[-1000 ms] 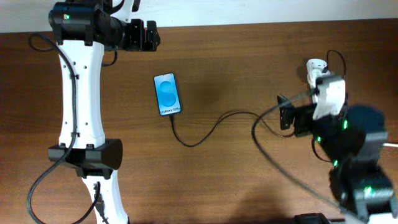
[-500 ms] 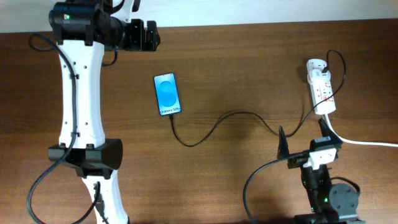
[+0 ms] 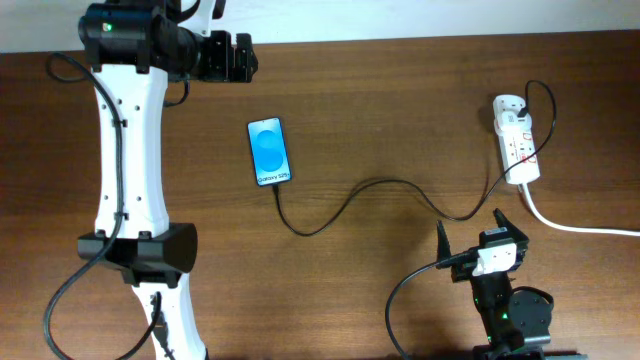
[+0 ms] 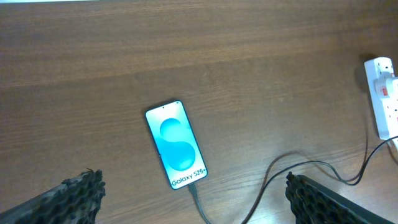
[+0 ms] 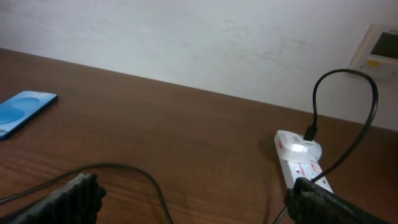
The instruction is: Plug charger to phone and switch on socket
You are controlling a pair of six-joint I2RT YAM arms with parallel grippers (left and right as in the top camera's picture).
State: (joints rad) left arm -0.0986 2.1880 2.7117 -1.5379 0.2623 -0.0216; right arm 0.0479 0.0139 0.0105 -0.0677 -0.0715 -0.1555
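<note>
The phone (image 3: 270, 151) lies flat on the table with its blue "Galaxy S25+" screen up; it also shows in the left wrist view (image 4: 176, 144) and at the left edge of the right wrist view (image 5: 22, 109). The charger cable (image 3: 370, 190) runs from the phone's bottom edge across the table to the socket (image 3: 516, 139), a white power strip at the right (image 5: 301, 160). Its tip sits in the phone's port (image 4: 193, 188). My left gripper (image 3: 232, 57) is open at the back left, above and apart from the phone. My right gripper (image 3: 470, 235) is open near the front edge, short of the socket.
The socket's thick white cord (image 3: 580, 227) runs off to the right edge. A white wall (image 5: 186, 37) stands behind the table. The left arm's white links (image 3: 125, 150) stretch along the table's left side.
My right arm has pulled back from the socket toward the front edge of the table, uncovering the strip. The phone, the cable and the left arm have not moved.
</note>
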